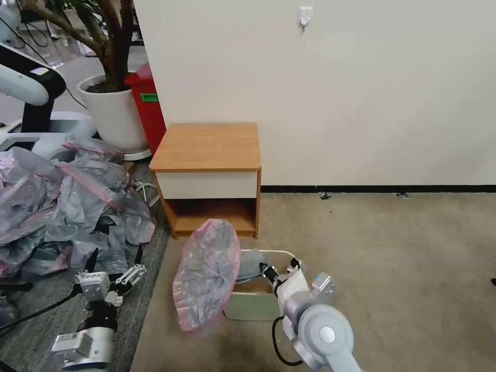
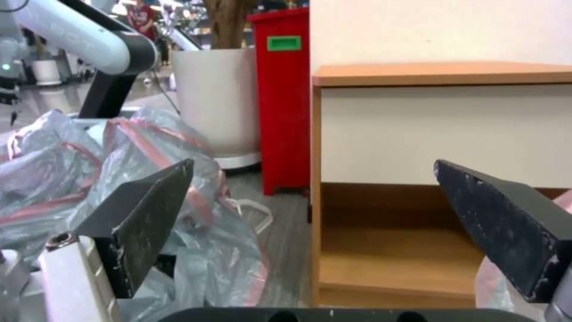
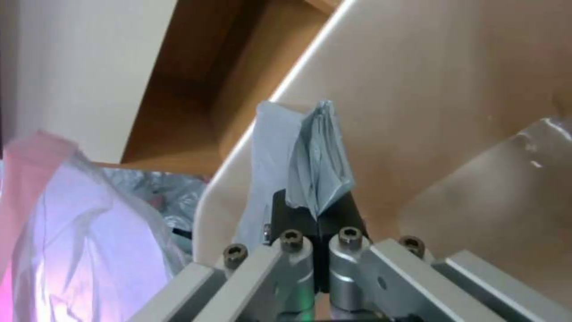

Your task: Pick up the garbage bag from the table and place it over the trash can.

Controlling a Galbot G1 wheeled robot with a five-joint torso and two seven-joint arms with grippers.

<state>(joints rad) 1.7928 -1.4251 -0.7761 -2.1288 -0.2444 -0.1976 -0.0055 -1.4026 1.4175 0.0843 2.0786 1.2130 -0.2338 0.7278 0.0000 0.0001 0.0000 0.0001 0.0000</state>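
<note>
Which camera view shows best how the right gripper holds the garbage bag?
The right wrist view: the right gripper is shut on a fold of the garbage bag at the trash can. The head view shows the bag's billowing body; the left wrist view only a sliver.

The bench point(image 1: 206, 147) stands against the wall, with the trash can point(image 1: 256, 305) on the floor just before it. The garbage bag point(image 1: 206, 274) hangs over the can's left rim, one fold reaching inside, where the right end effector point(image 1: 268, 273) sits (pinched on that fold). The heap of bags point(image 1: 62, 206) lies left of the bench, the left end effector point(image 1: 116, 274) before it. Behind the heap stand a plant pot point(image 1: 116, 111) and a bin point(image 1: 150, 111).
</note>
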